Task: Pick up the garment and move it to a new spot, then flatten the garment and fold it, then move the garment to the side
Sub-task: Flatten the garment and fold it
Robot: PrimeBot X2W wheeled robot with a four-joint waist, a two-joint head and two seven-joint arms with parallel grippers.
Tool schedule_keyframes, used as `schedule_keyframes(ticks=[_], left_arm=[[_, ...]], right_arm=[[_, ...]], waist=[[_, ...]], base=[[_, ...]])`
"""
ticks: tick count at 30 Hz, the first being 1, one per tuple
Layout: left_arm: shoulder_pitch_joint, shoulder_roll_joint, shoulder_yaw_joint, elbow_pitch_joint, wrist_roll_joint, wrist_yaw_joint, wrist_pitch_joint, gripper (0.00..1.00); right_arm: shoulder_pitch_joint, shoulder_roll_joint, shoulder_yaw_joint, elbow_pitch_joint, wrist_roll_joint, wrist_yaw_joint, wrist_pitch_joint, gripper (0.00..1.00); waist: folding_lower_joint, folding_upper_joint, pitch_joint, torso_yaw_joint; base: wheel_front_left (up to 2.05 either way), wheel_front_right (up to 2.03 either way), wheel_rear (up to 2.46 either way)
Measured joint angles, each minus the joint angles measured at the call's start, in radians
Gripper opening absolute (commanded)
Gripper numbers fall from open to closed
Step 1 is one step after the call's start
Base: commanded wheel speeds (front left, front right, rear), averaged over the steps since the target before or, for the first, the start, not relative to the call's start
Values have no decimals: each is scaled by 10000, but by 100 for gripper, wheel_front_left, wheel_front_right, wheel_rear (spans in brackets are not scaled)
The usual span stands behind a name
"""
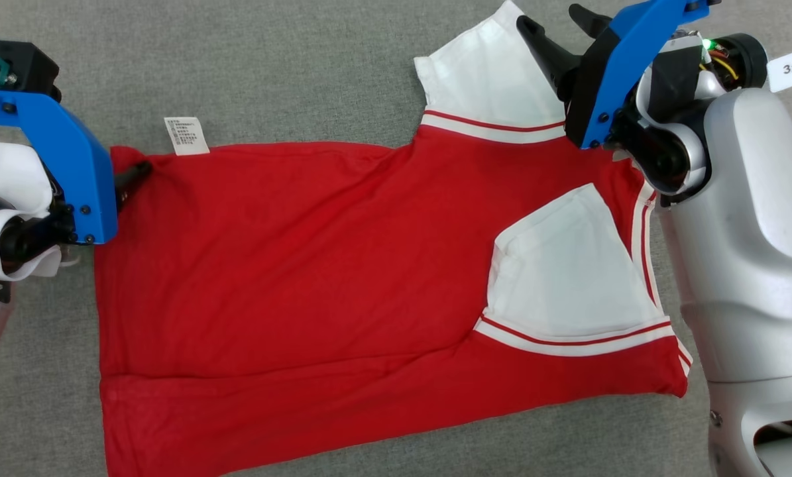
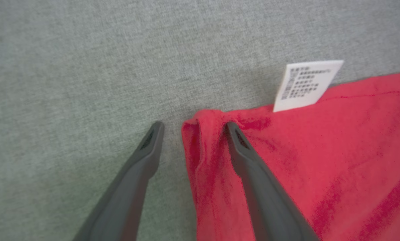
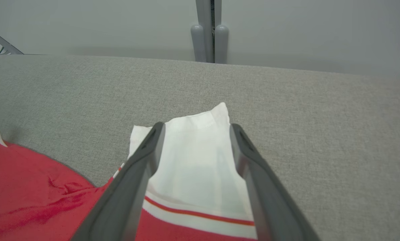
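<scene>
On the grey cloth (image 1: 270, 66), the red T-shirt (image 1: 303, 265) lies mid-frame. Its lower left corner is cut off, and the right arm (image 1: 747, 265) hides the upper part of its right edge. The left gripper (image 2: 193, 126), spread wide, straddles its upper left corner. The right gripper (image 3: 197, 126), spread too, is over the top white sleeve (image 3: 193, 160).

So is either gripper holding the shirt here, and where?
Nothing is held. The left gripper stands open astride a red corner of the shirt; the right gripper is open over the white sleeve.
</scene>
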Motion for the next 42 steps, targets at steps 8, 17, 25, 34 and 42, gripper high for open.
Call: schedule_keyframes(ticks=[8,17,25,34,42], left_arm=[[-130,-190,-96,-242,336,13,-623,0],[-115,-1101,-347,-796,408,-293,-1609,0],[-41,-1770,-232,-460,267,-650,-2817,0],[1145,-2309,744,370,-150,-460,-5281,0],[2444,-2640,1204,784,-489,-577,-6955,0]], right_arm=[[-747,-587,-205,1381,-278,0,-345,100],[-1795,-1185,-802,3444,-1499,0,69,100],[-2159,-1386,-736,4136,-1741,4,-123,0],[-1769,-1611,-930,4192,-1590,2,-1388,0],[-800,-1868,-510,3653,-305,2,-1891,0]], waist=[[-1,0,276,361],[-1,-1,629,1536],[-2,-1,921,2151],[-2,0,324,1911],[-3,-1,-768,1735]], base=[[0,0,0],[0,0,0],[0,0,0],[0,0,0],[0,0,0]])
